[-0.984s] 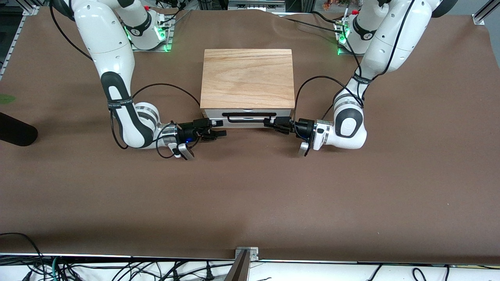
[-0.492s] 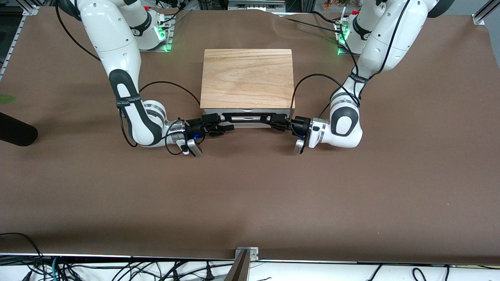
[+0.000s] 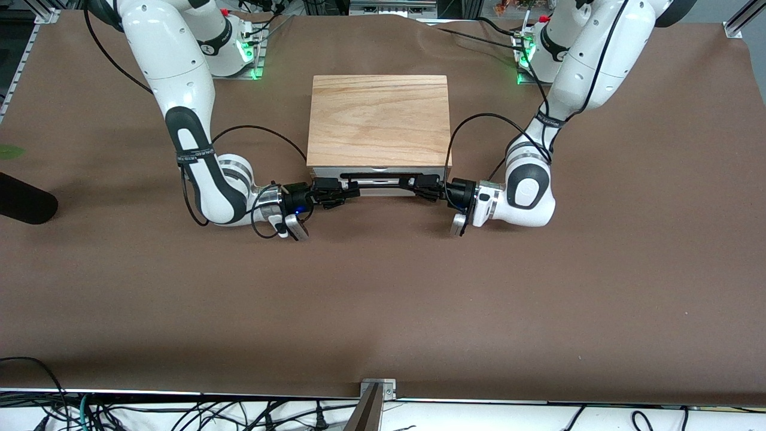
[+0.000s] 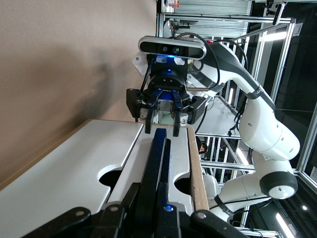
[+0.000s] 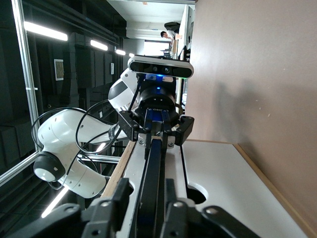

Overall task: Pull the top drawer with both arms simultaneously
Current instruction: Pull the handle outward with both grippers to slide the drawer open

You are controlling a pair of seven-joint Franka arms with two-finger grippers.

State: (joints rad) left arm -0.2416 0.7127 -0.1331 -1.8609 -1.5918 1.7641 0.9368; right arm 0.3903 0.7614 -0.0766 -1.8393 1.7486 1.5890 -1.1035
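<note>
The top drawer (image 3: 438, 174) has a white front and sits closed under the cabinet's wood top (image 3: 379, 118). Its black bar handle (image 3: 383, 181) runs across the front. My left gripper (image 3: 420, 184) is shut on the handle's end toward the left arm. In the left wrist view (image 4: 151, 197) the fingers press the bar (image 4: 158, 158) beside the drawer front (image 4: 179, 158). My right gripper (image 3: 345, 191) is at the handle's other end. In the right wrist view (image 5: 146, 192) its jaws straddle the bar (image 5: 153, 168), with a gap on one side.
A lower drawer front (image 4: 74, 163) with its own notch lies under the top one. A dark rounded object (image 3: 24, 205) lies at the table edge toward the right arm's end. Cables and a metal bracket (image 3: 377, 388) line the edge nearest the front camera.
Both grippers moved in from beside the cabinet onto the ends of the handle. The left gripper closed on it. The right gripper's jaws have narrowed round the bar. The drawer has not moved.
</note>
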